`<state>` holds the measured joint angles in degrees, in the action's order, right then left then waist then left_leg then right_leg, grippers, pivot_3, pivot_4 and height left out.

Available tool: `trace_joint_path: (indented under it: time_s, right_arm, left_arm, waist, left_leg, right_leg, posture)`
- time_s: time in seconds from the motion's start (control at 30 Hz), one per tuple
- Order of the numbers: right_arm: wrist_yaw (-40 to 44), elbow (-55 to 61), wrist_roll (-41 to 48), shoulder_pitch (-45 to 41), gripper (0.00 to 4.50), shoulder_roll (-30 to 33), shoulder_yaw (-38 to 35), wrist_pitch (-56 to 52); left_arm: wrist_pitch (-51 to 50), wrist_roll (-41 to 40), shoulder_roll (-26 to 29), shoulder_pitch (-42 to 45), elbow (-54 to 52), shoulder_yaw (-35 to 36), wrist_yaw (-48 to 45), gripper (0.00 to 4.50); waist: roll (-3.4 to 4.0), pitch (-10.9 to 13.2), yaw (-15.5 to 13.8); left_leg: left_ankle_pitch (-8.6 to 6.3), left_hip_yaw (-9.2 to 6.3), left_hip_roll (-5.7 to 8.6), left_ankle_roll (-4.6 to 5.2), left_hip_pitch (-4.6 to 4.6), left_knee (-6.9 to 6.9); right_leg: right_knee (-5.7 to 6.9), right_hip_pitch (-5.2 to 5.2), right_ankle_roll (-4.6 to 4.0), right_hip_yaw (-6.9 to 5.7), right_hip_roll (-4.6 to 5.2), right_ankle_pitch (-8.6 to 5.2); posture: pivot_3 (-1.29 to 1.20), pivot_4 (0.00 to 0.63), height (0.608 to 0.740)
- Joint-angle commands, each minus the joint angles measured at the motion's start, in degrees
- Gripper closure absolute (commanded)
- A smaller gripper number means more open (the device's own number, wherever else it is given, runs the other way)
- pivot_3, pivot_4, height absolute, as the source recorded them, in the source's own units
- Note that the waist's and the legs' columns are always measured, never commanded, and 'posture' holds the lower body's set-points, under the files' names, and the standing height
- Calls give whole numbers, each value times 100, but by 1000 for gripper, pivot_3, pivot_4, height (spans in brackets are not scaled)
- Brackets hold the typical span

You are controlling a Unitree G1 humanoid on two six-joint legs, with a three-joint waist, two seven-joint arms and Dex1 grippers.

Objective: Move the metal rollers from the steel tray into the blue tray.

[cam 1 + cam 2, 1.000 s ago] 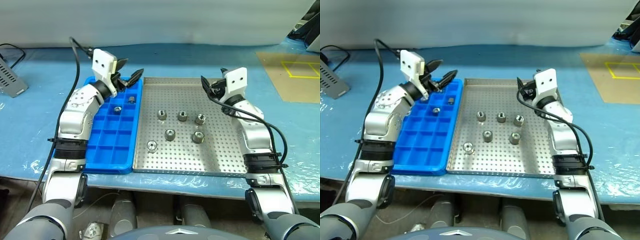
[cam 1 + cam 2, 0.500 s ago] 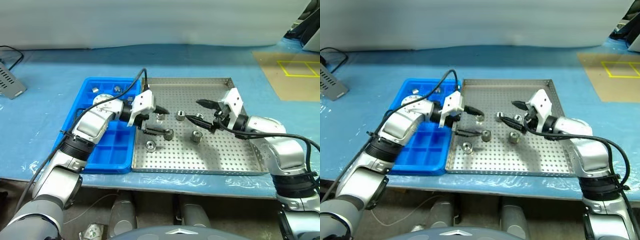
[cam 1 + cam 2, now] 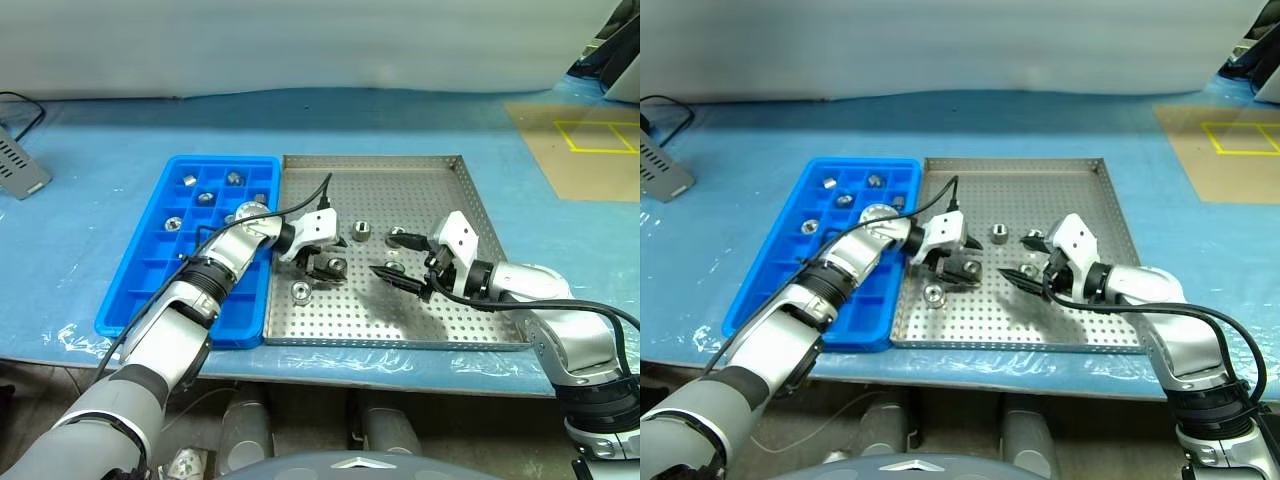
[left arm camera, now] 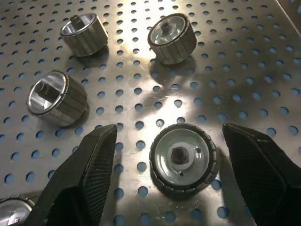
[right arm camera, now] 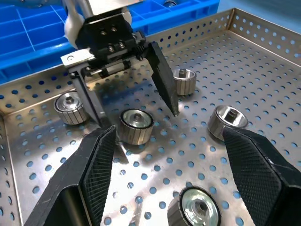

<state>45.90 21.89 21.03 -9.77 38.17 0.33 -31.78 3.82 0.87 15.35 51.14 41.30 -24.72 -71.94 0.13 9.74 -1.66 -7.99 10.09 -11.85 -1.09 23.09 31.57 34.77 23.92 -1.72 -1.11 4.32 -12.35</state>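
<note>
We see a bench (image 3: pixel 90 140) covered with a light blue sheet that wrinkles near its front edge. At its far left corner lies a grey box (image 3: pixel 18 166) with a slotted face, and a black cable (image 3: pixel 22 100) loops beside it. On the far right a brown cardboard panel (image 3: pixel 585 150) lies flat on the bench, marked with a yellow outlined square (image 3: pixel 598 136). Behind the bench stands a pale wall (image 3: pixel 300 45).

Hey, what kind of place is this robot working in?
Probably a workshop or lab parts-sorting bench: a perforated steel tray of metal rollers, a compartmented blue tray, and yellow tape marks on the surface.
</note>
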Motion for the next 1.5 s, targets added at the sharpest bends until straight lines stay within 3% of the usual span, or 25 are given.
trace_joint_path:
  time_s: [0.03,0.4,0.5,0.6,0.73,0.87,1.1,1.33,1.5]
  right_arm:
    - [-87,-32,-219,31,755,71,-60,308]
    - [-286,-40,-431,158,755,-9,-74,461]
    - [-349,5,-544,241,755,-10,7,500]
    - [-391,39,-601,238,755,-26,68,493]
    - [-414,24,-580,34,755,-96,87,417]
    - [-349,-118,-573,-194,755,-158,160,435]
    - [-130,-43,-228,-691,755,-442,347,192]
    - [251,-471,-317,-1297,755,-700,897,436]
    - [476,-1265,-406,-2123,755,-1249,1208,841]
  left_arm:
    - [80,37,0,-107,-15,5,-219,719]
    - [-110,315,-284,-44,231,42,39,719]
    - [-148,314,-390,-15,378,116,183,1280]
    - [-64,478,-382,-13,492,100,476,2220]
    - [-28,357,-229,-137,315,138,170,2596]
    - [-79,376,-128,-178,145,255,445,2598]
    - [-1077,-463,189,-509,-1360,1212,805,2598]
    - [-2482,-1295,1046,-1947,-3921,2420,1470,2598]
    - [-2987,-1449,1606,-2642,-4760,3194,2145,2598]
  waist:
    - [0,0,18]
    - [0,0,48]
    - [0,0,65]
    - [0,0,82]
    - [0,0,83]
    - [0,0,91]
    - [1,0,74]
    - [5,2,84]
    - [3,6,-65]
  left_leg:
    - [0,0,0,0,0,1]
    - [-6,0,0,10,3,17]
    - [-7,0,0,11,3,19]
    - [-8,0,0,13,3,19]
    - [-9,0,0,15,2,22]
    - [-9,0,-2,14,0,25]
    - [-10,0,-3,16,14,20]
    - [-7,2,-7,10,3,-5]
    - [6,-2,-8,-11,11,-17]
  right_leg:
    - [0,0,0,0,1,0]
    - [0,-6,0,0,3,0]
    - [0,-7,0,0,3,0]
    - [0,-7,0,0,2,0]
    - [0,-8,0,0,3,0]
    - [2,-9,0,0,2,0]
    - [1,4,-1,-3,2,0]
    - [0,9,-11,-4,-1,-6]
    - [5,17,-11,-18,0,-6]
  posture:
    - [-347,150,740]
    - [-374,150,740]
    - [-373,150,740]
    - [-367,150,740]
    - [-349,150,740]
    - [-321,150,740]
    - [-254,150,740]
    - [-114,150,740]
    - [24,150,740]
